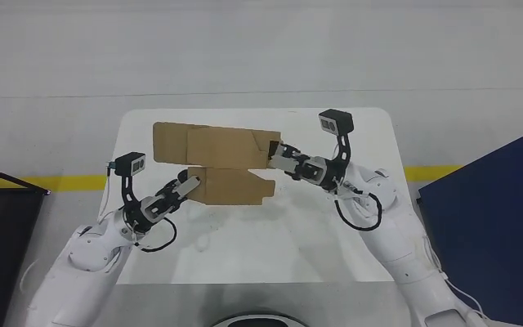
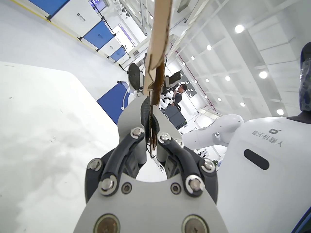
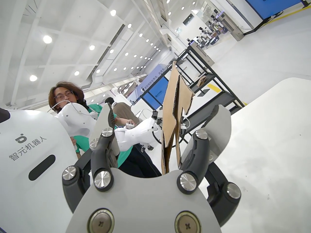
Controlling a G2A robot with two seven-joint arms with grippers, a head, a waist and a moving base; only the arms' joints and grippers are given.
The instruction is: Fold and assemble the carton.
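A flattened brown carton (image 1: 216,147) is held above the white table (image 1: 327,245), with its flaps spread sideways. My left gripper (image 1: 189,186) is shut on the carton's near-left edge. In the left wrist view the cardboard (image 2: 159,25) runs edge-on out of the clamped left gripper (image 2: 150,112). My right gripper (image 1: 276,155) is at the carton's right end. In the right wrist view its fingers (image 3: 220,120) stand wide apart. The folded cardboard edge (image 3: 173,112) lies between them, and I see no contact with either pad. The right gripper (image 3: 165,120) is open.
The table's near half lies bare below the carton. A blue panel (image 1: 482,221) stands off the table's right side. A dark object (image 1: 16,212) sits at the left edge. A yellow floor line (image 1: 65,181) runs under the table.
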